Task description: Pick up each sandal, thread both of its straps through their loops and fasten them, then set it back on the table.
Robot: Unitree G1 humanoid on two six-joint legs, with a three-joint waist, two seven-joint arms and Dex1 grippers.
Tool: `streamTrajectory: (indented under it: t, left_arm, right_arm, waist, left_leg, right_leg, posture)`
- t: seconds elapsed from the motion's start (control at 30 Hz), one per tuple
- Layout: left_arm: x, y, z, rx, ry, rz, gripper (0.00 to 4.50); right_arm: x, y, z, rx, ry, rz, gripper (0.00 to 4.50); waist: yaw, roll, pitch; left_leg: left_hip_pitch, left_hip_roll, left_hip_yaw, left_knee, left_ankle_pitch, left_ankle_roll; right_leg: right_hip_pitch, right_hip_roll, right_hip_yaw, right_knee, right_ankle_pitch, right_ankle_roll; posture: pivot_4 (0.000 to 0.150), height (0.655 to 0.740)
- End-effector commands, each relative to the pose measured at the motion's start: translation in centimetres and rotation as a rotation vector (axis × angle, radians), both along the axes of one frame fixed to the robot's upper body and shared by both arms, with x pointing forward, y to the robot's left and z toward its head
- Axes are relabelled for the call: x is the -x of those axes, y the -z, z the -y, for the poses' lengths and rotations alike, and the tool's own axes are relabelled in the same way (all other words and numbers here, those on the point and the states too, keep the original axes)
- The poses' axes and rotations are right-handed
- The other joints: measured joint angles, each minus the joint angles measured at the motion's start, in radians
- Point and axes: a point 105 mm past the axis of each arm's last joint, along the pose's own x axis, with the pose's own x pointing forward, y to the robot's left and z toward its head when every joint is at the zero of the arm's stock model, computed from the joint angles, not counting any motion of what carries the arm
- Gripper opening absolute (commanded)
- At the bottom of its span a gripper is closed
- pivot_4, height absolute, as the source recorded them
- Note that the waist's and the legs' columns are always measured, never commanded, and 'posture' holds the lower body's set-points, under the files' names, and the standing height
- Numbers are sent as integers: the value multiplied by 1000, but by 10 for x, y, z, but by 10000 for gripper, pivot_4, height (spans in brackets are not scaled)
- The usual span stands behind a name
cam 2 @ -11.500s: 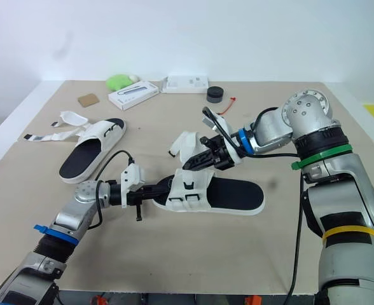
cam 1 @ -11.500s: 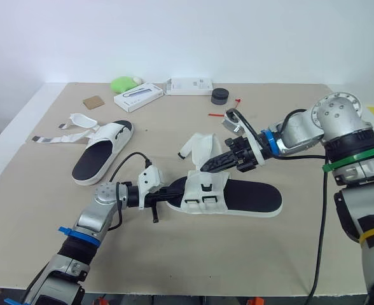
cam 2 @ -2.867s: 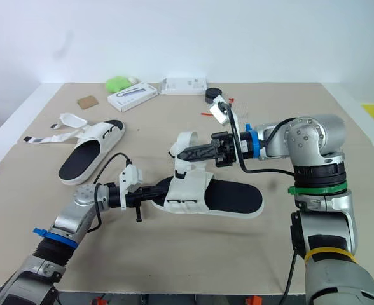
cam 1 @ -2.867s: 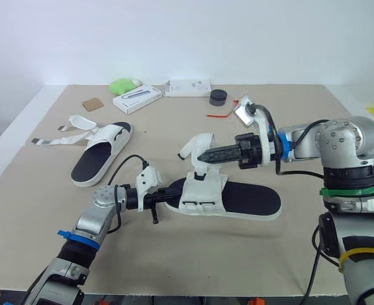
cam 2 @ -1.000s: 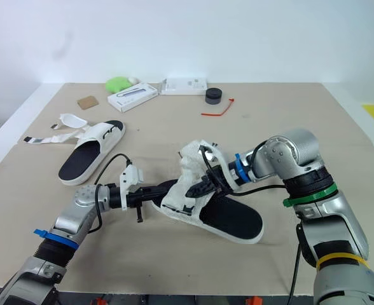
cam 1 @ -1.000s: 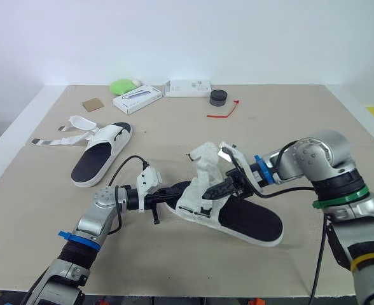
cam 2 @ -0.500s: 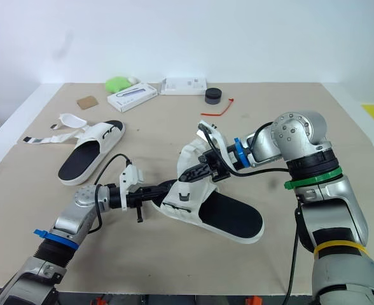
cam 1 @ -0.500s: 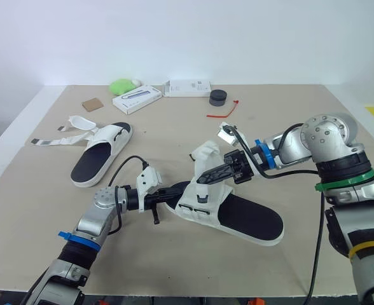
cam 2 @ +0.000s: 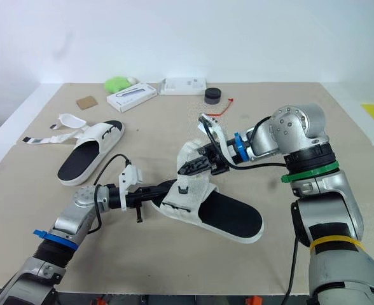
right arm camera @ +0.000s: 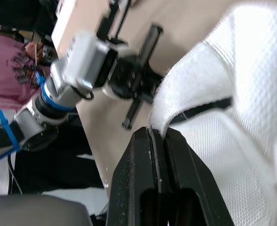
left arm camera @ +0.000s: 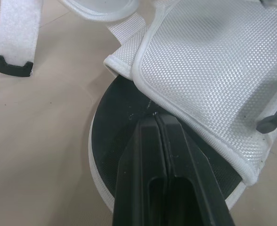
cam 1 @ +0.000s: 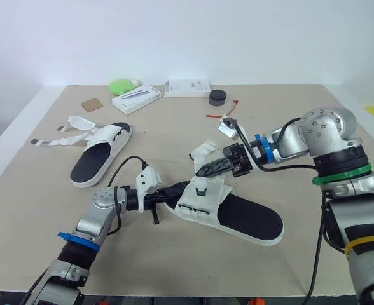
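Beige bench (cam 1: 301, 127), white wall behind.

1. Near sandal (cam 1: 254, 219): black footbed, white upper. Lies at the middle of the bench, heel toward the robot's right, flat on the surface.
2. Left fingers (cam 1: 173, 191): pressed together, nothing seen between them. The tips rest on the black footbed at the toe end, just under the edge of the white upper.
3. Right fingers (cam 1: 214, 168): pressed together above the upper, with the edge of a white strap (right arm camera: 209, 80) pinched at their tips. The strap is lifted clear of the upper.
4. Far sandal (cam 1: 101, 155): flat on the bench to the robot's left, well apart from both arms. Its straps (cam 1: 56, 138) lie loose and spread out beside it.
5. Back edge of the bench, left to right: brown card (cam 1: 93, 102), green lump (cam 1: 121, 85), white box (cam 1: 137, 98), flat white pack (cam 1: 188, 88), black round cap (cam 1: 217, 98), red tie (cam 1: 222, 112).
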Motion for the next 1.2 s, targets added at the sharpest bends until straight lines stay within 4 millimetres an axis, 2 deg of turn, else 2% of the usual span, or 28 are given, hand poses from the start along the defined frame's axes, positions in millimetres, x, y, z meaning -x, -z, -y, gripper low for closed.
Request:
streamTrajectory:
  t: [0.03,0.2,0.47,0.7,0.8,0.87,1.2]
  left_arm:
    - [23,76,-23,-186,-60,-278,0]
    - [22,75,-21,-182,-59,-278,0]
    - [21,75,-19,-178,-54,-278,0]
    - [21,76,-17,-175,-54,-280,0]
    - [22,76,-17,-173,-57,-282,0]
    - [22,77,-17,-171,-60,-284,0]
    - [22,78,-18,-170,-66,-291,0]
  right_arm:
    - [9,-8,-3,-30,-43,19,673]
    - [15,5,0,-10,-40,-17,673]
    - [17,12,3,3,-11,-36,673]
    - [13,8,-1,-14,8,-48,673]
    - [8,-3,-3,-57,21,-58,673]
    - [11,-6,-4,-72,4,-67,673]
    - [21,-1,-5,-63,-15,-98,673]
  waist:
    - [0,0,0]
    - [0,0,0]
    - [0,0,0]
    - [0,0,0]
    - [0,0,0]
    - [0,0,0]
    - [0,0,0]
  left_leg:
    - [0,0,0,0,0,0]
    - [0,0,0,0,0,0]
    - [0,0,0,0,0,0]
    - [0,0,0,0,0,0]
    - [0,0,0,0,0,0]
    - [0,0,0,0,0,0]
    - [0,0,0,0,0,0]
  right_leg:
    - [0,0,0,0,0,0]
    - [0,0,0,0,0,0]
    - [0,0,0,0,0,0]
    - [0,0,0,0,0,0]
    - [0,0,0,0,0,0]
    - [0,0,0,0,0,0]
    - [0,0,0,0,0,0]
  posture:
    - [1500,7400]
    - [1500,7400]
    - [1500,7400]
    - [1500,7400]
    - [1500,7400]
    - [1500,7400]
    - [1500,7400]
